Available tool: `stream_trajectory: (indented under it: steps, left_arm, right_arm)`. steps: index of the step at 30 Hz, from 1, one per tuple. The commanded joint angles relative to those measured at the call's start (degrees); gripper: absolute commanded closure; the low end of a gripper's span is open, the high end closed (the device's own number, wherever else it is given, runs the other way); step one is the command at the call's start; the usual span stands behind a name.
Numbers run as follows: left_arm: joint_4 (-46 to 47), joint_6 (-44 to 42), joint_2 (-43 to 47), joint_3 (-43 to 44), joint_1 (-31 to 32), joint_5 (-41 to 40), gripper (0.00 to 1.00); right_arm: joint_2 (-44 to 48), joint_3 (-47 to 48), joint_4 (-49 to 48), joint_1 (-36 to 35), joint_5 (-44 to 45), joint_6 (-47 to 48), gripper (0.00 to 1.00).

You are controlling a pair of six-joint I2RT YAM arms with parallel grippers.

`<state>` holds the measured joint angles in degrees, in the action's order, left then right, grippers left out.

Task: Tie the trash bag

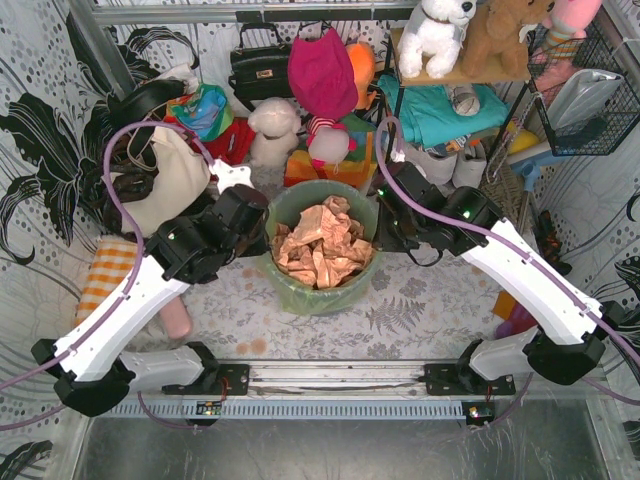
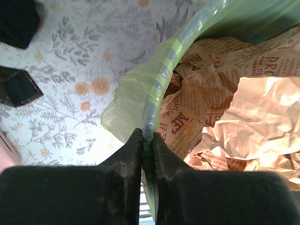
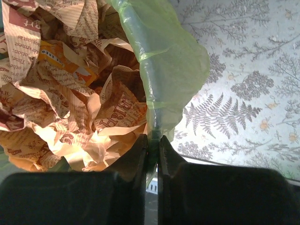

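Pinching trash bag (image 2: 136, 101) rim: left gripper (image 2: 147, 140) clamped on its left edge, right gripper (image 3: 153, 140) clamped opposite, rim stretched between.

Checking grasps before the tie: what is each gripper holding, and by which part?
Both pinch the trash bag at its rim: left gripper on the left side, right gripper on the right.

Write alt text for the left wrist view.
The left gripper pinches the folded-over edge of the light-green trash bag. Crumpled brown printed paper fills the bag at right; a floral tablecloth lies at left.
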<state>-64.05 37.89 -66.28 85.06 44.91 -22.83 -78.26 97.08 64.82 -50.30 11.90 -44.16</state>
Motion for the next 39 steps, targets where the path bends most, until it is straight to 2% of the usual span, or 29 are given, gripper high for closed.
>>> stream_trajectory:
  steps: [1, 8, 9, 11, 13, 15, 19, 21, 24, 28, 32, 34, 37, 39]
  left_arm:
    - [10.52, 3.26, -0.34, -3.38, 1.41, 9.46, 1.00]
    - [11.14, 2.99, -2.53, -3.86, 1.41, 9.15, 1.00]
    - [10.92, 2.89, -2.79, -3.58, 1.41, 8.59, 0.99]
    - [10.86, 2.65, -3.01, -3.08, 1.30, 7.55, 0.91]
    - [10.90, 2.34, -3.03, -2.69, 1.21, 6.72, 0.78]
    - [10.84, 1.98, -2.86, -2.13, 1.03, 6.17, 0.69]
    - [9.96, 2.42, -1.59, -1.13, 0.52, 3.32, 0.55]
    - [10.03, 3.87, 0.38, -2.01, 0.15, -0.16, 0.51]
    - [11.82, 5.96, 5.00, -4.92, -1.55, -3.12, 0.46]
    - [14.00, 8.30, 9.65, -9.67, -4.90, -2.78, 0.41]
    - [13.66, 11.18, 12.60, -14.88, -6.28, -3.42, 0.36]
    - [13.26, 13.38, 13.83, -18.34, -6.70, -3.68, 0.36]
    - [13.03, 17.09, 16.14, -24.41, -7.10, -3.97, 0.43]
    - [13.57, 19.75, 18.19, -29.86, -7.28, -3.41, 0.44]
  right_arm:
    - [1.43, -0.72, -3.60, -2.34, -8.48, -0.64, 1.00]
    - [1.25, -2.08, -2.59, -2.33, -6.08, -0.64, 1.00]
    - [1.57, -2.09, -2.73, -2.33, -5.64, -0.98, 0.97]
    - [2.18, -2.10, -2.93, -2.25, -4.11, -1.19, 0.86]
    - [2.61, -1.97, -2.75, -2.21, -2.37, -1.13, 0.69]
    - [2.55, -0.88, -2.08, -2.25, -1.22, -0.62, 0.57]
    - [2.16, 2.49, 0.65, -2.19, 2.68, 0.51, 0.45]
    - [2.22, 3.76, 1.71, -1.65, 3.70, 1.73, 0.40]
    - [2.91, 4.62, 2.28, 2.41, 2.02, 3.76, 0.39]
    - [5.99, 2.66, -1.42, 9.65, -1.78, 7.34, 0.39]
    - [7.04, 1.72, -2.65, 13.93, -3.83, 10.15, 0.36]
    - [7.33, 0.47, -2.42, 15.94, -3.88, 11.22, 0.36]
    - [8.73, -2.06, -3.81, 18.20, -3.74, 12.16, 0.37]
    - [9.51, -5.09, -4.28, 18.91, -3.00, 12.24, 0.37]
